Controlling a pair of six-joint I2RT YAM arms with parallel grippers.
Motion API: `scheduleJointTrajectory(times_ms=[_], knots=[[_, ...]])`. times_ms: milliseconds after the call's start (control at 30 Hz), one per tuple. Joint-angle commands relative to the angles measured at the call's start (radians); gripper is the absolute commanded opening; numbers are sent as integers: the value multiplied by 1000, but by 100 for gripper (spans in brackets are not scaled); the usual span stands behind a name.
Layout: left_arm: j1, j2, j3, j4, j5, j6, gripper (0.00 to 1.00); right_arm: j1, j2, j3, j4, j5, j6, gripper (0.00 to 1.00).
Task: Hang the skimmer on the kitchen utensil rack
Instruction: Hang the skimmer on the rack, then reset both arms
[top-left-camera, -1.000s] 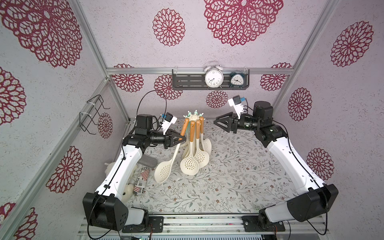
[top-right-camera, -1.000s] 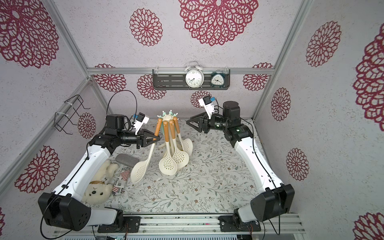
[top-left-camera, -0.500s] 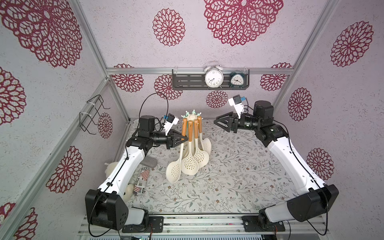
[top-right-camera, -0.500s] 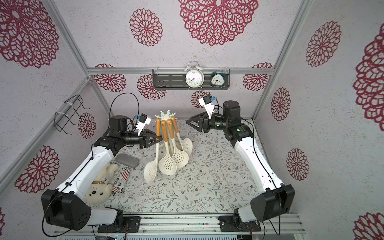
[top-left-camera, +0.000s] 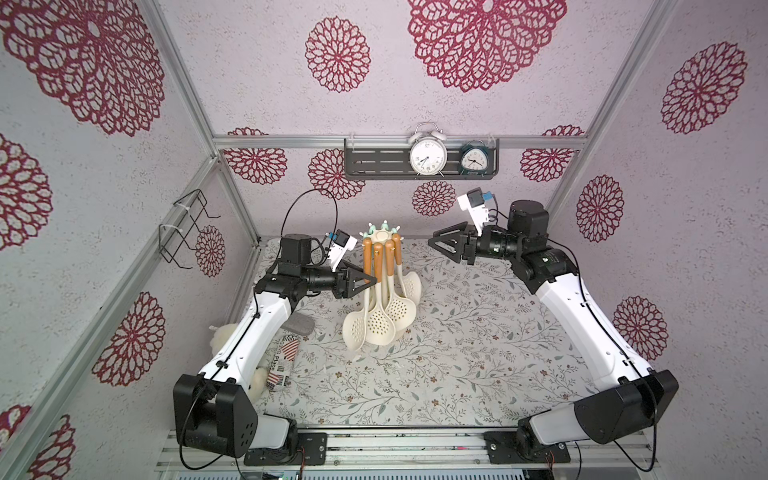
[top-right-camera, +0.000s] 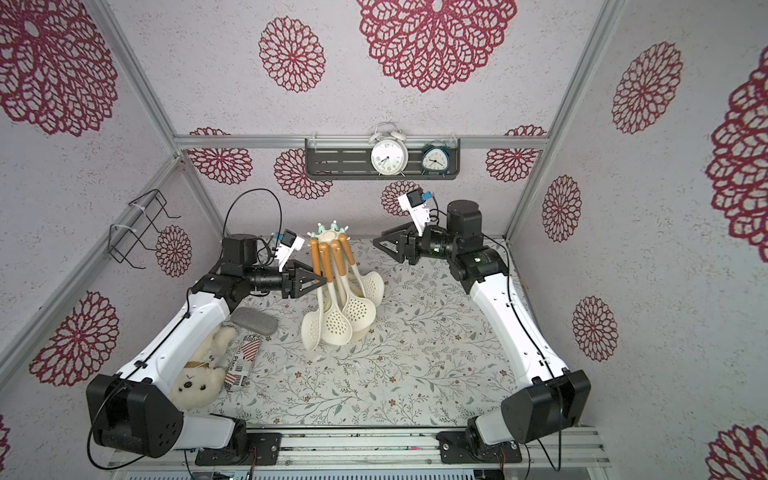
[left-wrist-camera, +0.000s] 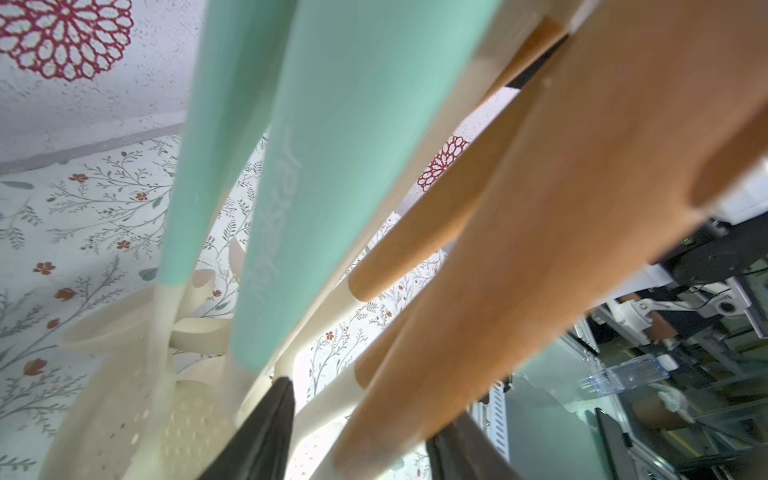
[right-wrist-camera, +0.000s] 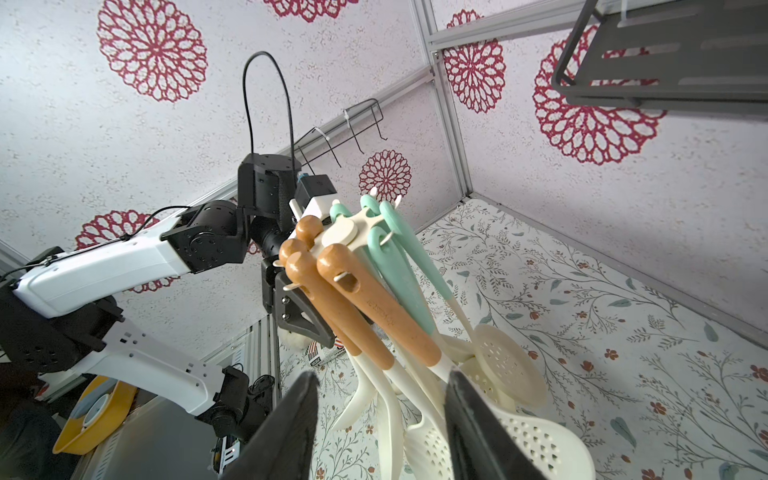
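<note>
The left hand (top-left-camera: 372, 279) is released, its jaws parted either side of the orange handle of the skimmer (top-left-camera: 354, 334). The left wrist view shows slack between one finger (left-wrist-camera: 266, 428) and that handle. This looks like a let-go, because the handle's top seems caught on a hook of the kitchen utensil rack (top-left-camera: 380, 237) just above the hand, with the perforated bowl hanging below it among the other utensils (top-left-camera: 395, 309). The right hand (top-left-camera: 432, 243) hangs open and empty, well apart from the rack, probably standing off to leave the crown uncrowded.
</note>
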Motion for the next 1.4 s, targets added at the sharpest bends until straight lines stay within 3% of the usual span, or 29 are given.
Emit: scheduleJointTrajectory(times_ms=[0, 200, 300, 467, 567, 667, 867, 967, 1367], knots=[[3, -51, 19, -14, -40, -4, 71, -5, -66, 0, 10, 64, -42, 56], [22, -236, -28, -20, -177, -40, 99, -6, -241, -194, 127, 401, -36, 78], [21, -379, -93, 2, -301, -72, 97, -6, -343, -294, 146, 601, -66, 87], [16, -625, -236, -19, -710, -161, 97, -6, -500, -494, 177, 840, -59, 99], [16, -764, -413, 86, -964, -224, 97, -6, -558, -643, 226, 930, -23, 99], [18, -814, -570, 248, -1152, -219, 97, -14, -565, -771, 300, 1049, -23, 99], [21, -661, -676, 488, -1382, -50, 97, -69, -436, -868, 444, 1109, -79, 99], [28, -536, -714, 607, -1504, 1, 97, -93, -382, -965, 634, 1118, -161, 99], [118, -88, -808, 1036, -1393, 3, 97, -190, -96, -1199, 1118, 1068, -215, 99]])
